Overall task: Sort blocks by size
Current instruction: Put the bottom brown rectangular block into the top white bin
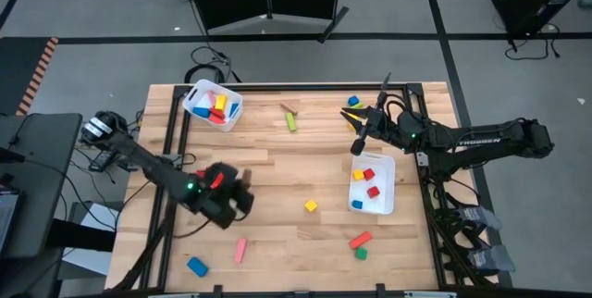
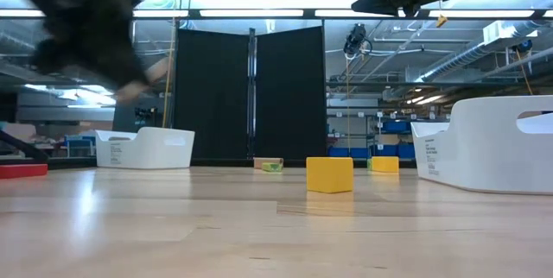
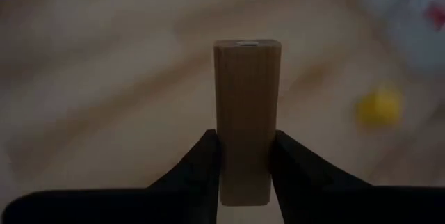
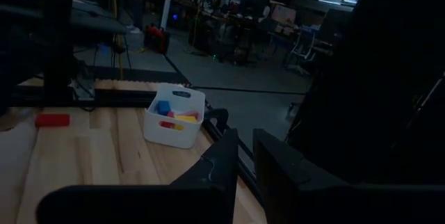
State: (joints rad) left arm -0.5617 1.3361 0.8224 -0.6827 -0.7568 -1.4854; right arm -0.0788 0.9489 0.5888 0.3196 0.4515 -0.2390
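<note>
My left gripper (image 1: 239, 196) is at the table's left, above the boards, and is shut on a plain wood bar (image 3: 246, 113). It shows blurred in the low view (image 2: 95, 28). My right gripper (image 1: 356, 146) hangs just beyond the far end of the right white bin (image 1: 387, 207); its fingers (image 4: 229, 161) stand almost together and hold nothing. Loose blocks lie flat on the table: a yellow cube (image 1: 311, 205), a pink bar (image 1: 240, 249), a blue block (image 1: 196, 265), a red bar (image 1: 361, 240), a green cube (image 1: 361, 254) and a green bar (image 1: 291, 122). My left gripper pinches the wood bar between its two fingers (image 3: 201, 161) on the two long sides, near the bar's nearer end (image 3: 245, 175). The bar sticks out to one side of the fingertips, crosswise to them. It is lifted clear of the table.
The left white bin (image 1: 196, 104) at the far left holds several coloured blocks. The right bin holds red, yellow and blue cubes. More small blocks (image 1: 353, 102) lie at the far right. A black frame rail (image 1: 171, 141) runs along the table's left side.
</note>
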